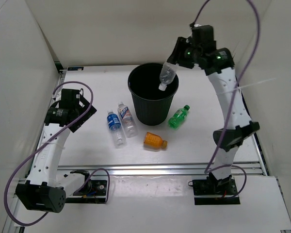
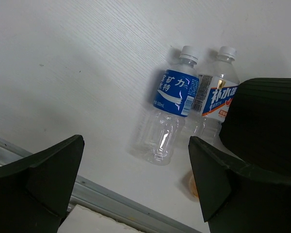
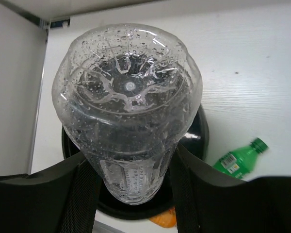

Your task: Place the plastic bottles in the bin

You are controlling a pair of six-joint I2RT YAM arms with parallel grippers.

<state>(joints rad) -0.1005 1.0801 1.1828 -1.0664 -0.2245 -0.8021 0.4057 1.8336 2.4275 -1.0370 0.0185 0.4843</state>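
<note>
My right gripper (image 1: 177,62) is shut on the clear bottle (image 1: 167,75) and holds it cap down over the open mouth of the black bin (image 1: 152,93). In the right wrist view the clear bottle (image 3: 128,111) fills the frame between my fingers, with the bin's rim (image 3: 202,136) below it. The blue-label bottle (image 1: 114,127) and the white-label bottle (image 1: 127,118) lie side by side left of the bin. The orange bottle (image 1: 154,141) lies in front of it. The green bottle (image 1: 178,116) lies to its right. My left gripper (image 2: 136,184) is open and empty, left of the two labelled bottles (image 2: 172,109).
White walls close in the table on the left, back and right. A metal rail (image 1: 160,169) runs along the near edge in front of the bottles. Purple cables loop from both arms.
</note>
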